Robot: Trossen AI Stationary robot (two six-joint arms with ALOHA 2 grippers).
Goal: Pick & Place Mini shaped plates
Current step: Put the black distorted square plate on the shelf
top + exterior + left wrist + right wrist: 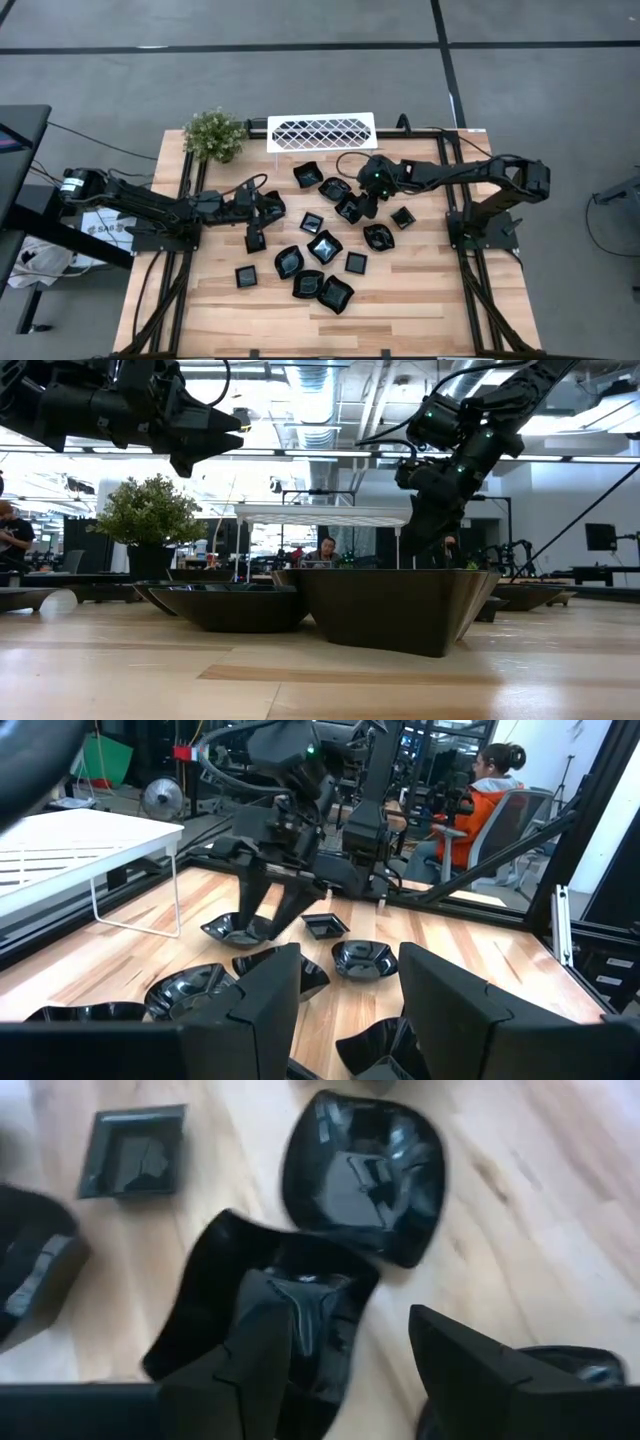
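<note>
Several mini shaped plates, small glossy black dishes, lie scattered on the wooden table (200,300), among them a square one (247,276) and a wavy one (335,294). My right gripper (352,207) points steeply down, open, over a wavy-rimmed plate (230,1320) near the table's middle, beside a rounded plate (365,1175). From the left wrist view its two spread fingers (248,895) reach down to that plate (232,930). My left gripper (262,215) hangs open and nearly level left of the middle, above the plates, with nothing between its fingers (270,1000). My right gripper stands from above with one finger (262,1350) over the wavy-rimmed plate's hollow and the other finger (480,1370) outside its rim (350,1295). The plate lies flat on the table. Whether either finger touches it, I cannot tell.
A white lattice rack (322,131) stands at the table's far edge, with a small potted plant (214,135) to its left. A person in an orange top (480,805) sits beyond the table's right side. Bare wood shows along the near edge.
</note>
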